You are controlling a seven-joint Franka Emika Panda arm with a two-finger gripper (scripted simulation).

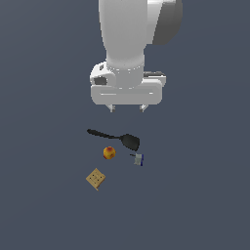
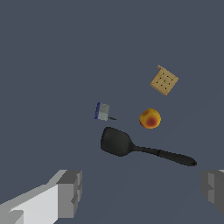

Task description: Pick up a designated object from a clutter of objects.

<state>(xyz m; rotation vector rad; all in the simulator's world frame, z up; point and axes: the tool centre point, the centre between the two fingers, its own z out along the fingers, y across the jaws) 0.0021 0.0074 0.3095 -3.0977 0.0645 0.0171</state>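
The designated object, a small round orange-yellow ball with a red patch [image 1: 109,153] [image 2: 150,118], lies on the dark floor just beside the black spatula's [image 1: 117,137] [image 2: 135,146] head. My gripper [image 1: 127,108] [image 2: 142,192] hangs well above the clutter, open, with nothing between its widely spread fingers [image 2: 70,192]. It is over the spatula rather than the ball, and touches nothing.
A tan square cracker-like box [image 1: 96,178] [image 2: 164,80] lies beyond the ball, away from the spatula. A tiny grey-blue piece [image 1: 138,159] [image 2: 102,111] sits next to the spatula head. The grey floor stretches out on all sides.
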